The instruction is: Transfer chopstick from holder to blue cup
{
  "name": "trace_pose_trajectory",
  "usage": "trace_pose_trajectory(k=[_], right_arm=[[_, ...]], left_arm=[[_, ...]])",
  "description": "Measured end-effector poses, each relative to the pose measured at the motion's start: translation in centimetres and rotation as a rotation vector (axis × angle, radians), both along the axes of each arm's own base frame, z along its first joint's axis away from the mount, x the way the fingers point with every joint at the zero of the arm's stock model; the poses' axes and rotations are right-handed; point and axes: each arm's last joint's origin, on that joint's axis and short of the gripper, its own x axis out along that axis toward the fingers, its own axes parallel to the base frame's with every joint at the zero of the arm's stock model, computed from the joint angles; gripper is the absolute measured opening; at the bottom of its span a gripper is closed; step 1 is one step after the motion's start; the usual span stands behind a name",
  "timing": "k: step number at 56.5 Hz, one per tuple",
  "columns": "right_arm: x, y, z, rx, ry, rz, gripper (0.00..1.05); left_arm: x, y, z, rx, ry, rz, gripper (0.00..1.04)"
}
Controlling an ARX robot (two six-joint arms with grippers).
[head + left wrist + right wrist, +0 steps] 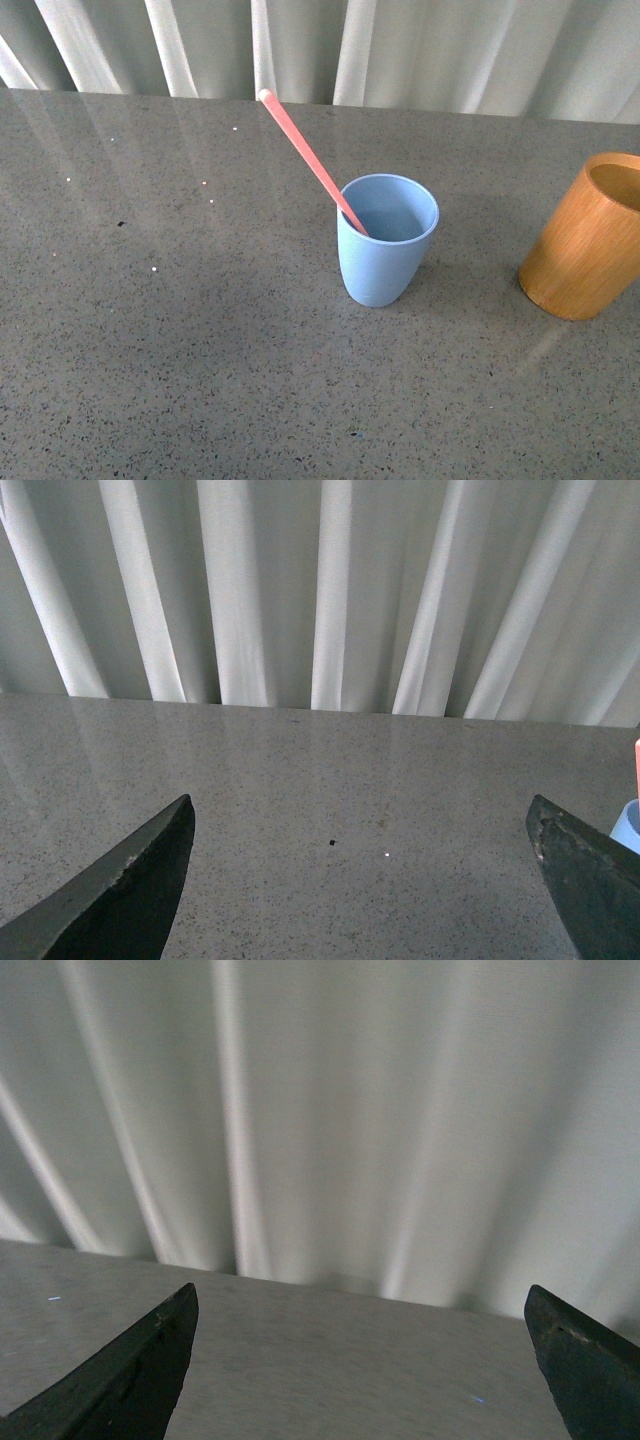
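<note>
My left pincer (360, 880) was spread wide, holding and touching nothing, with bare grey table (330, 780) between its fingers. My right pincer (360, 1360) gaped just as wide, also empty. The chopstick (312, 162) stood in the blue cup (385, 245), leaning up and leftward over its rim. The holder (585, 240) sat well apart to the right of the cup.
</note>
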Motion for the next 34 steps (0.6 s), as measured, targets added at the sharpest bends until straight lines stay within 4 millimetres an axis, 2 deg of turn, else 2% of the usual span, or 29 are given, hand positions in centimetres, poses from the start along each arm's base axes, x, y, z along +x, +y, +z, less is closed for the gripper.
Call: trace_pose_trajectory(k=[5, 11, 20, 34], right_arm=[[-1.3, -2.1, -0.2, -0.007, -0.004, -0.09, 0.95], [-1.6, -2.4, 0.1, -0.008, -0.018, -0.095, 0.95], [-3.4, -2.8, -1.9, 0.001, -0.085, -0.027, 0.68], [-6.6, -3.6, -4.4, 0.0, -0.079, -0.063, 0.29]], left_arm=[[0.0, 0.0, 0.0, 0.0, 0.0, 0.0, 0.98], [0.0, 0.0, 0.0, 0.0, 0.0, -0.002, 0.98], [0.0, 0.0, 0.0, 0.0, 0.0, 0.002, 0.98], [0.0, 0.0, 0.0, 0.0, 0.0, 0.0, 0.98]])
